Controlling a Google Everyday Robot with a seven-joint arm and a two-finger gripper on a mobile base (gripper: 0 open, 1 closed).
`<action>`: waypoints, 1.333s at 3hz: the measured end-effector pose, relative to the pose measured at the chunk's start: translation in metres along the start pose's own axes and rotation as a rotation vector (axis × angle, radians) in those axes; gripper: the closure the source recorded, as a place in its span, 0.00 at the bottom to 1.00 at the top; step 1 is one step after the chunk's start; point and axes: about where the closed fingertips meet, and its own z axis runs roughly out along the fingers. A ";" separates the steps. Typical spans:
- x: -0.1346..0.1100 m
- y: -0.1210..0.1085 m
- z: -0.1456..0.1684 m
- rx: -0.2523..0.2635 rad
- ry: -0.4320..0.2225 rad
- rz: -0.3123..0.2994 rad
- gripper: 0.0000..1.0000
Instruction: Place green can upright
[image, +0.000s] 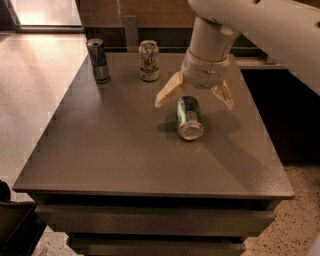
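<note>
The green can (188, 117) lies on its side on the grey table (110, 150), right of centre, its silver end facing the front. My gripper (195, 98) hangs just above the can's far end. Its two pale fingers are spread wide, one finger (169, 91) to the left and the other to the right of the can. They do not touch the can.
A slim blue-and-silver can (98, 60) stands upright at the back left. A mostly white can (149, 60) stands upright at the back centre. The table's right edge borders a dark drop; a pale floor lies to the left.
</note>
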 end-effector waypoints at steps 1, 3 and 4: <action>0.002 0.007 0.005 -0.011 -0.006 -0.018 0.00; 0.001 0.025 0.020 0.002 0.002 -0.057 0.18; 0.000 0.026 0.020 0.000 -0.004 -0.058 0.41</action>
